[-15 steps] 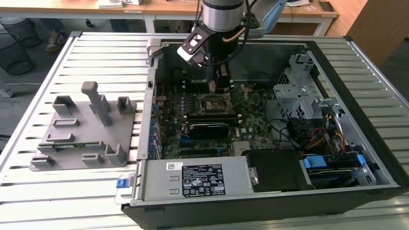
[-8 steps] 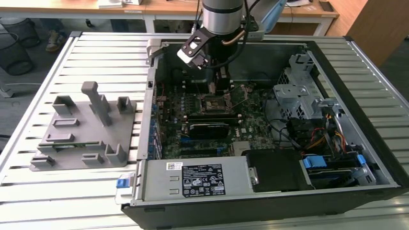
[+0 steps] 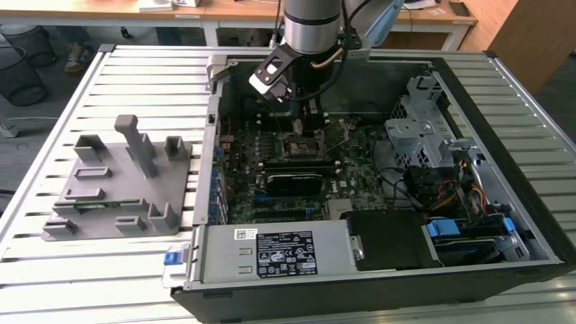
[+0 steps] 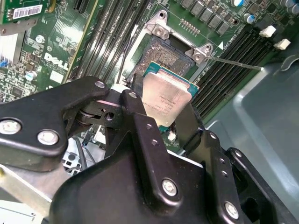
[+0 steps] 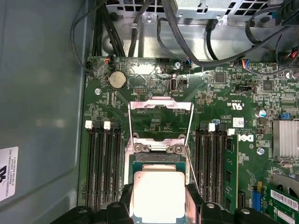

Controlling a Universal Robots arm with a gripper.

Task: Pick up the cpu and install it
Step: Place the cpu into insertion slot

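Gripper (image 4: 163, 109) grasping cpu (image 5: 159, 193)
You see the flat, square, matte-silver chip clamped between black metal fingers (image 4: 140, 121), over the dark-framed socket (image 4: 164, 55).

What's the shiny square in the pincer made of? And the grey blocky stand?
The cpu looks metal on top: silver-white and faintly shiny; its thin green rim is probably circuit board. The grey fixture looks like matte plastic: dull, even grey.

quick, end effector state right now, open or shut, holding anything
End effector: closed on the cpu, holding it by its edges over the motherboard socket.
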